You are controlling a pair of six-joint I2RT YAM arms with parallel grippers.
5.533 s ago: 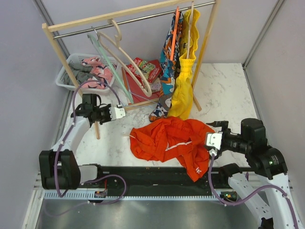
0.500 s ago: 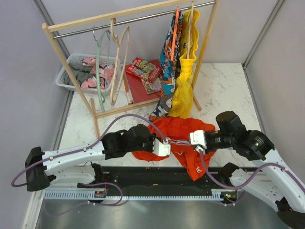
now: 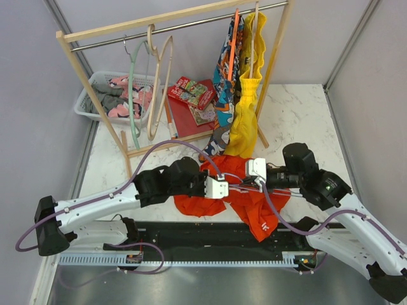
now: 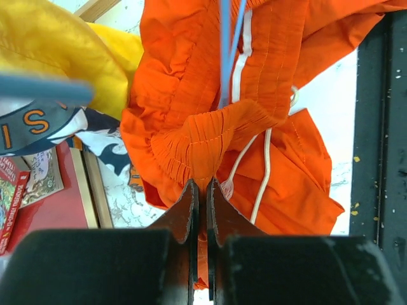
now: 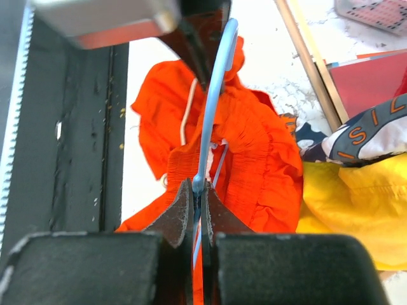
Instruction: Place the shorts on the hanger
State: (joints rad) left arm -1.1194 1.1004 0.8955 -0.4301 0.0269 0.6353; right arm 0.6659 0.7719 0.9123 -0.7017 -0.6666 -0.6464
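The orange-red shorts point(image 3: 254, 208) lie bunched on the marble table near its front edge. My left gripper point(image 4: 202, 184) is shut on a fold of their pleated waistband point(image 4: 203, 136), with the white drawstring point(image 4: 264, 171) hanging beside it. My right gripper point(image 5: 197, 185) is shut on the thin light-blue hanger point(image 5: 213, 108), which runs over the shorts point(image 5: 261, 152) towards the left gripper. In the left wrist view the hanger point(image 4: 224, 51) passes into the waistband opening. From above, the left gripper point(image 3: 226, 187) and the right gripper point(image 3: 245, 183) face each other closely over the shorts.
A wooden clothes rack point(image 3: 95, 89) stands behind, with two beige hangers point(image 3: 160, 82) and a teal hanger point(image 3: 132, 89). A yellow garment point(image 3: 245, 108) and a patterned garment point(image 3: 222, 89) hang right behind the shorts. A white basket point(image 3: 89, 95) and red books point(image 3: 191, 108) lie at the back left.
The left arm has come from the rack to the shorts. In the last half second both grippers have shifted away from the front edge, pulling the shorts into a tighter bunch.
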